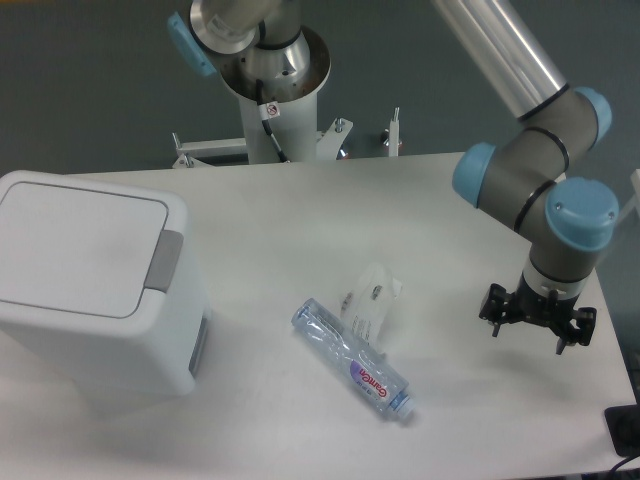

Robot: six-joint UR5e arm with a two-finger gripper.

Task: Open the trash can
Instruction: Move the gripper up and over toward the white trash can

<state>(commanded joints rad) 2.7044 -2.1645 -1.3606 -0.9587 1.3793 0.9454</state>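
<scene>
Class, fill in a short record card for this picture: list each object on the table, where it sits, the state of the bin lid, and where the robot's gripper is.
Bin: large white boxy plastic trash can, left side of table
Lid: flat, closed; grey push tab on its right edge
Bottle: clear plastic water bottle, lying on its side, centre
Wrapper: crumpled clear plastic packet, just behind the bottle
Gripper: black two-finger gripper, right side, far from the bin, holding nothing
Table: white tabletop
</scene>
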